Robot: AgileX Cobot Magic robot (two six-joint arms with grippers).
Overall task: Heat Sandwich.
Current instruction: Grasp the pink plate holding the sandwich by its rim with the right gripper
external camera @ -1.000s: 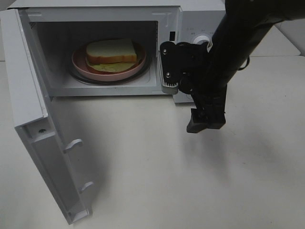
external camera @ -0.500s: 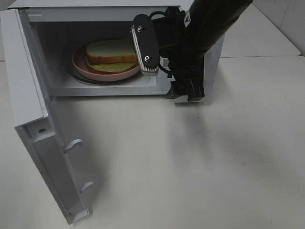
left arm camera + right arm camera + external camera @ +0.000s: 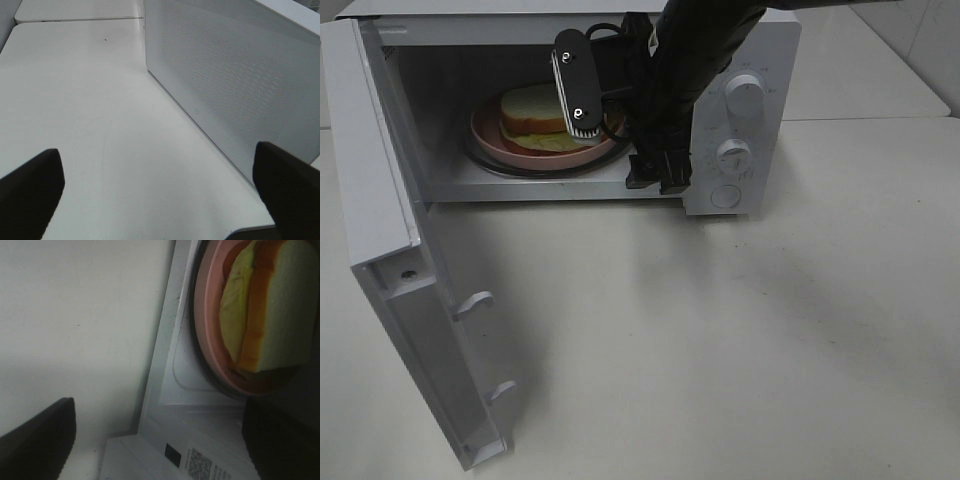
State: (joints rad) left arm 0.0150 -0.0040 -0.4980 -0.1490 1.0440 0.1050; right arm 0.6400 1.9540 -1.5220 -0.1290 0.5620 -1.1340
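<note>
Swung in from 3 o'clock to the microwave [image 3: 740, 60] mouth with right gripper [image 3: 157, 440] spread, empty, at 3 o'clock of the sandwich [image 3: 535, 108] on the pink plate [image 3: 520, 150] inside. Probably reaching for it. Left gripper [image 3: 160, 195] likewise spread, idle.

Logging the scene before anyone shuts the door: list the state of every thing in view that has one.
microwave door: swung fully open.
sandwich: lying flat on the pink plate, inside the microwave.
pink plate: in the cavity, under the sandwich.
right gripper: open, holding nothing, at the cavity mouth.
left gripper: open, holding nothing, over the table beside the microwave's side wall.
</note>
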